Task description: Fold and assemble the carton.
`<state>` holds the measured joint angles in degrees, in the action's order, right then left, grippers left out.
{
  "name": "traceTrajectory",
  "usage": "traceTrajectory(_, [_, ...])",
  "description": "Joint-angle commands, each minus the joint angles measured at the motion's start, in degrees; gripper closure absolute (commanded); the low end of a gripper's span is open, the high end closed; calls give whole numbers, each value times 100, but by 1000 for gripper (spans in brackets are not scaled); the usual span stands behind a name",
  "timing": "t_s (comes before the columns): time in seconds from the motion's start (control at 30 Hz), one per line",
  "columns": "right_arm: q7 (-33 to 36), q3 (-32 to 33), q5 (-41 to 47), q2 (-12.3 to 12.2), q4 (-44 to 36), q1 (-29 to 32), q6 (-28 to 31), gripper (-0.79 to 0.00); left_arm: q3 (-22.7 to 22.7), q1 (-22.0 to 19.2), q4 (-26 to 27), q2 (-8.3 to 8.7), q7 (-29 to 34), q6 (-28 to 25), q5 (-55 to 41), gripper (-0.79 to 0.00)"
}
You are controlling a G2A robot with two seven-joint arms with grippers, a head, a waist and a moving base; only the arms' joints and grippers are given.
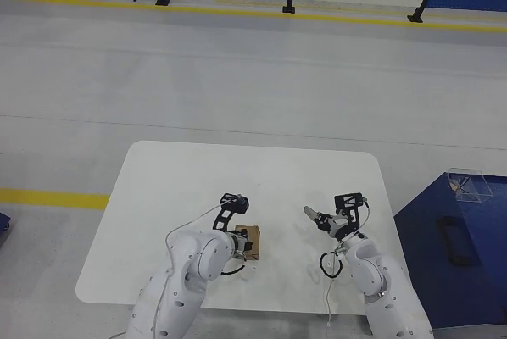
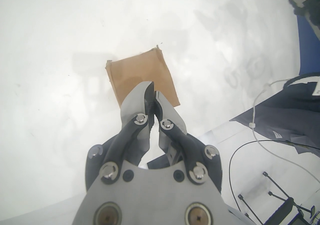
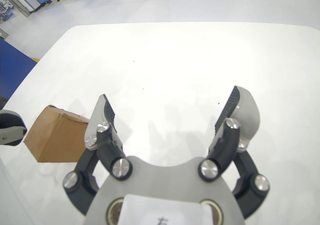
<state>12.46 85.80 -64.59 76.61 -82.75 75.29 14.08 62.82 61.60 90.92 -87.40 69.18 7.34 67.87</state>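
Observation:
A small brown carton sits closed on the white table, towards its front edge. In the left wrist view my left gripper hangs just over the carton, jaws shut, with nothing seen between them; whether it touches the cardboard I cannot tell. In the top view the left gripper is at the carton's left side. My right gripper is open and empty over bare table, to the right of the carton. From above, the right gripper is well clear of the box.
A blue cabinet stands off the table's right edge, with a clear plastic box on top. Cables hang near the table's front edge. The table's far half is bare.

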Motion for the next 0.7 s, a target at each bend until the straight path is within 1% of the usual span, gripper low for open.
traceTrajectory(0.0, [0,0,0,0,0,0,0,-785,-27,-94,-251,-10,84,64,-45,0])
traceTrajectory(0.07, [0,0,0,0,0,0,0,-785,-81,-212,-446,-27,102,154,-62,0])
traceTrajectory(0.1, [0,0,0,0,0,0,0,-785,-103,-244,-455,-34,16,166,-73,0])
traceTrajectory(0.23, [0,0,0,0,0,0,0,-785,-101,-137,-187,-29,-251,204,-140,0])
traceTrajectory(0.3, [0,0,0,0,0,0,0,-785,-104,-97,-149,-23,-241,218,-152,0])
traceTrajectory(0.43, [0,0,0,0,0,0,0,-785,-219,-242,-483,-40,-155,272,-115,0])
traceTrajectory(0.53, [0,0,0,0,0,0,0,-785,-280,-350,-625,-61,-184,370,-145,0])
traceTrajectory(0.67, [0,0,0,0,0,0,0,-785,-242,-299,-341,-55,-343,335,-255,0])
